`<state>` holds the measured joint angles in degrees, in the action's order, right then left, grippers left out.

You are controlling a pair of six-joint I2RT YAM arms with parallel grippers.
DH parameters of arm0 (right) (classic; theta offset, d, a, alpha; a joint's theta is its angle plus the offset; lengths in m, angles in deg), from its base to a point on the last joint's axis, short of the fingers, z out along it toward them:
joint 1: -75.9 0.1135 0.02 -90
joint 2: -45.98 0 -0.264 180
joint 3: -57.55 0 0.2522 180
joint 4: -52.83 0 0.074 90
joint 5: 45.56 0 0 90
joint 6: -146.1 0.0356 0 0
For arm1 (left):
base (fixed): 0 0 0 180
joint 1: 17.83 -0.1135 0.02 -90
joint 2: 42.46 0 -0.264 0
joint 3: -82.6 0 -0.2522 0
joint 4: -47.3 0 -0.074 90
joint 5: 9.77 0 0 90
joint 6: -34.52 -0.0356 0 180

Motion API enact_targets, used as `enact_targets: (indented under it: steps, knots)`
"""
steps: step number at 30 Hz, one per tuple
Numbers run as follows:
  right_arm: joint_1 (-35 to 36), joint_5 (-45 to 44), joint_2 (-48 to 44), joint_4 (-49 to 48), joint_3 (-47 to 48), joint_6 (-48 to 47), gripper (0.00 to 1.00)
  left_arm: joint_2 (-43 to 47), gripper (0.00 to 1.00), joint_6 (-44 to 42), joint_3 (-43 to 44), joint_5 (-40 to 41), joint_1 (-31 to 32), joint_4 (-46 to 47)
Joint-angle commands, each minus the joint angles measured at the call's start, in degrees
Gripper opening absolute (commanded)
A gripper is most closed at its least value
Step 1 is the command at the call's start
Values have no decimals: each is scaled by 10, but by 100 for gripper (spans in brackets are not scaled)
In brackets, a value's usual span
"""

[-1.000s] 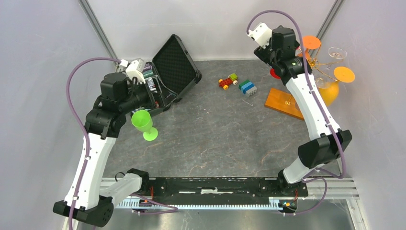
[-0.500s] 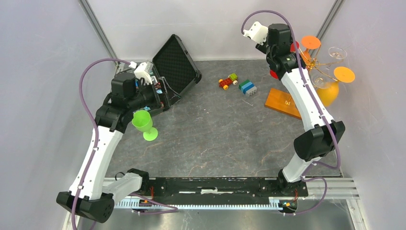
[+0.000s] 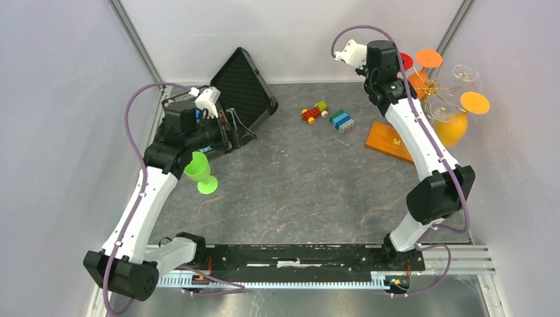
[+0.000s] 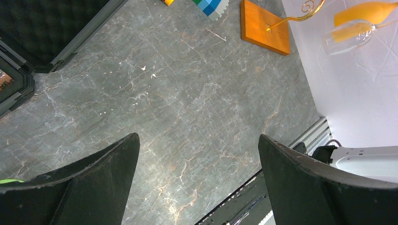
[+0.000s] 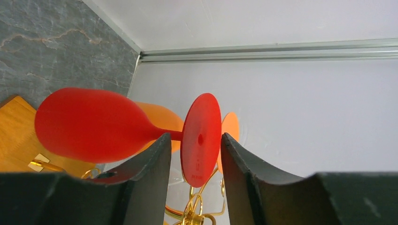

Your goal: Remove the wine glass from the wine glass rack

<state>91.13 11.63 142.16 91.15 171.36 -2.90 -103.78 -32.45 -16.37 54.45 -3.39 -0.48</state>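
The right gripper (image 5: 196,138) has narrowed around the foot of the red wine glass (image 5: 94,124), which hangs on the rack (image 3: 383,137) between its fingers; a firm grip I cannot tell, lifting off seems next

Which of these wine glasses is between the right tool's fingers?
The red glass: its round foot sits between the right tool's fingers. The orange glasses and clear glass hang beyond it; the green glass stands on the table.
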Motion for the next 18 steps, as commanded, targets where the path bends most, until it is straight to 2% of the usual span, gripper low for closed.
enact_targets:
  steps: [1, 8, 10, 12, 15, 18]
  knots:
    - [0, -14, -7, -39, -4, -21, 45, -8, 100, -22, -6, -21, -2, 40]
    - [9, -14, -12, -39, -7, -23, 27, -3, 100, -28, -18, -12, -2, 37]
    - [15, -18, -14, -37, -11, -25, 18, -2, 100, -29, -19, -9, -2, 36]
    - [21, -25, -20, -43, -17, -27, 4, -2, 100, -29, -20, -9, -2, 37]
    - [30, -37, -23, -43, -17, -31, 0, -3, 100, -30, -21, -9, -2, 37]
    - [37, -49, -24, -45, -12, -35, 0, -3, 100, -35, -15, -2, -2, 33]
